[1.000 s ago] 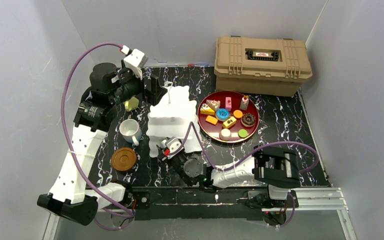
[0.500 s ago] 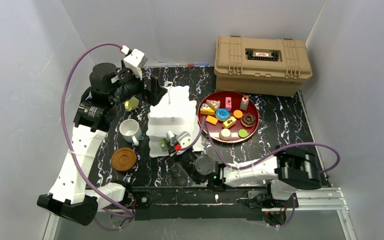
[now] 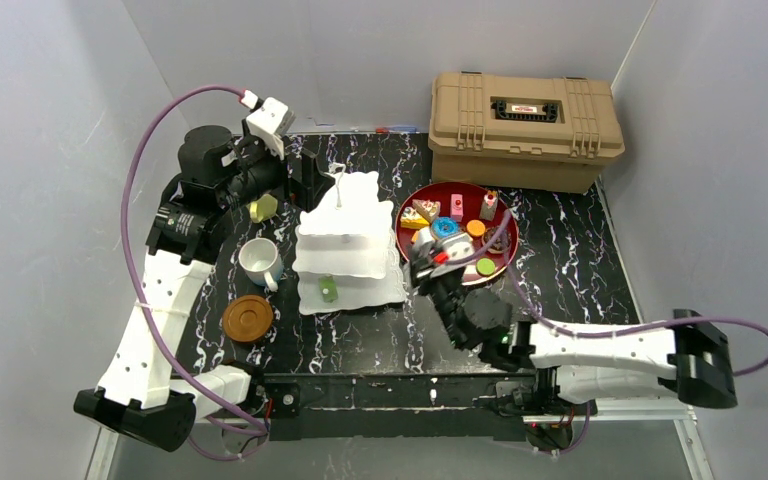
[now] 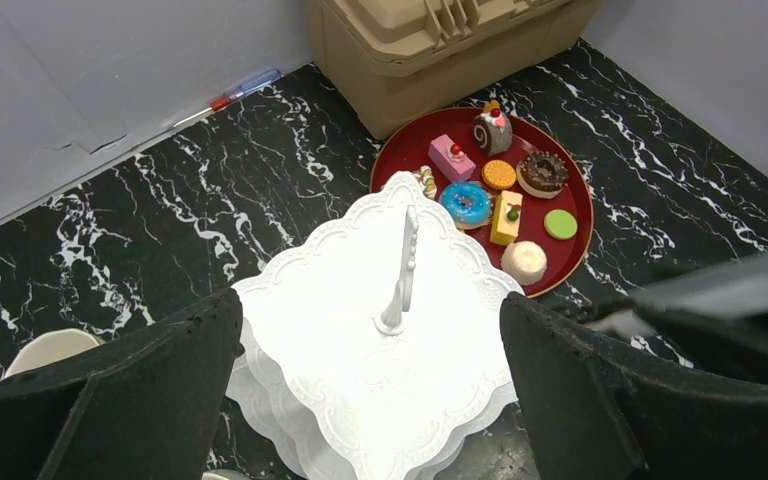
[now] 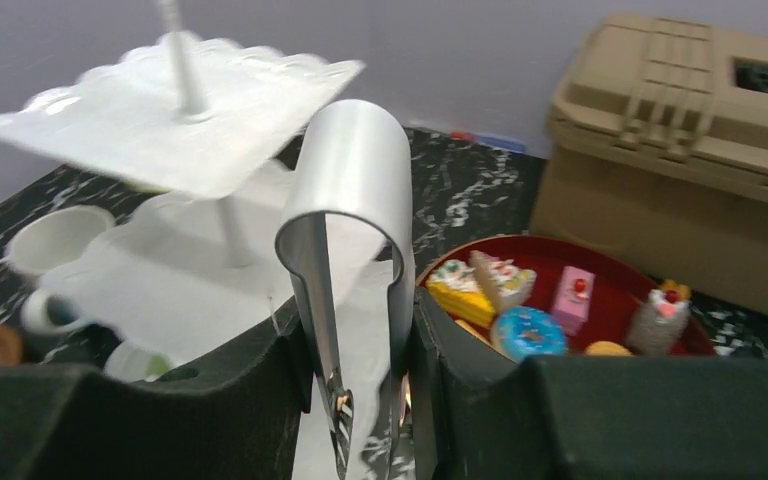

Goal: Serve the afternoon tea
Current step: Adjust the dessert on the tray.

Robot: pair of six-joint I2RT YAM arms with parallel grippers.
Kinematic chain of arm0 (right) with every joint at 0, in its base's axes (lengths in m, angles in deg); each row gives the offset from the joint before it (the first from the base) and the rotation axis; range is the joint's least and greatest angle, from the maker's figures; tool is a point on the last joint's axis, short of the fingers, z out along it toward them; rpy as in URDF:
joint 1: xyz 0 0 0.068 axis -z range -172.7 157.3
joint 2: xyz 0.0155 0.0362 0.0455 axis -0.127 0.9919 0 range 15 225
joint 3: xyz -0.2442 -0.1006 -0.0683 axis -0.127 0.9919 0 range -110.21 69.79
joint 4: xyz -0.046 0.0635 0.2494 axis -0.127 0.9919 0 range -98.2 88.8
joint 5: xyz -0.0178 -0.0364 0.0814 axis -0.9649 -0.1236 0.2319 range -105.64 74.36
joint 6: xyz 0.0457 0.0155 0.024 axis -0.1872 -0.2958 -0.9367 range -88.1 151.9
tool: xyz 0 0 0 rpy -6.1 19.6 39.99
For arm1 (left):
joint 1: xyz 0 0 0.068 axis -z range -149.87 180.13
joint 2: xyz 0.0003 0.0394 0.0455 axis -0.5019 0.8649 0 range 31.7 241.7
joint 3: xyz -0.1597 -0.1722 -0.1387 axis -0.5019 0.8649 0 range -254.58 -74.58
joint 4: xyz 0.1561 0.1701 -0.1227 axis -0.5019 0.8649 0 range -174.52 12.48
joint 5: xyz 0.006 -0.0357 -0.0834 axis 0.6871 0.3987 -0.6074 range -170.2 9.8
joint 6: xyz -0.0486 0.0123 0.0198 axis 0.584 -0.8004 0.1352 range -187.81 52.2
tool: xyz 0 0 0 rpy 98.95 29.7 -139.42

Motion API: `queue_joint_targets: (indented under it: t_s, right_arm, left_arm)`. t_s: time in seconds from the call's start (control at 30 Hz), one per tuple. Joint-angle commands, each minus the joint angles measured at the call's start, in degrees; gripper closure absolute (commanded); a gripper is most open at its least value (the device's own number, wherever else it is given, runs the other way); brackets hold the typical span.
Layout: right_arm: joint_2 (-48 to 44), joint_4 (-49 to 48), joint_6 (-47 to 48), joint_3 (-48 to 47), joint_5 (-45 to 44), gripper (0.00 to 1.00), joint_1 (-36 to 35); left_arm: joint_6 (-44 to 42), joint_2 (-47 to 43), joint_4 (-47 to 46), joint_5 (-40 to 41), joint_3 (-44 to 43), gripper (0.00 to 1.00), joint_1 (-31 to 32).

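The white three-tier cake stand point(image 3: 345, 225) stands mid-table, and a small green pastry point(image 3: 328, 291) lies on its bottom tier. Several toy pastries lie on the red tray point(image 3: 457, 284), among them a blue doughnut point(image 3: 445, 227). My right gripper point(image 3: 428, 252) is at the tray's left edge, shut on metal tongs point(image 5: 355, 200). The tongs' tips stand apart with nothing seen between them. My left gripper point(image 4: 375, 390) hangs open above the stand point(image 4: 360, 330). A white mug point(image 3: 259, 260), a yellow-green mug point(image 3: 264, 208) and a brown coaster point(image 3: 247, 318) sit left of the stand.
A tan ribbed case point(image 3: 525, 128) stands at the back right, just behind the tray. Grey walls close in the black marble table point(image 3: 570, 260) on three sides. A pen point(image 4: 245, 90) lies against the back wall.
My right arm has swung right with the tongs, from the stand's front edge to the tray's left edge. The green pastry now lies uncovered on the bottom tier. The left arm has not moved.
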Motion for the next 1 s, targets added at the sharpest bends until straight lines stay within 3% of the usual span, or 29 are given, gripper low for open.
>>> queue_joint_targets:
  t_s: [0.0, 0.2, 0.57, 0.97]
  right_arm:
    - [-6.6, 9.4, -4.0, -0.4, 0.1, 0.82, 8.6]
    - [-5.8, 15.1, -5.6, -2.6, 3.1, 0.81, 21.1]
    - [4.2, 11.3, -7.8, -7.6, 7.7, 0.79, 39.8]
    - [7.3, 8.5, -8.6, -7.9, 12.2, 0.73, 45.3]
  left_arm:
    - [-0.1, -1.7, 1.0, -0.7, -2.2, 0.01, -0.3]
    - [0.8, -1.6, 1.5, 0.4, -3.0, 0.01, -0.4]
    - [1.6, -1.2, 1.6, 1.6, -3.9, 0.01, -0.4]
    - [1.8, -1.2, 1.1, 1.8, -3.3, 0.01, -0.4]
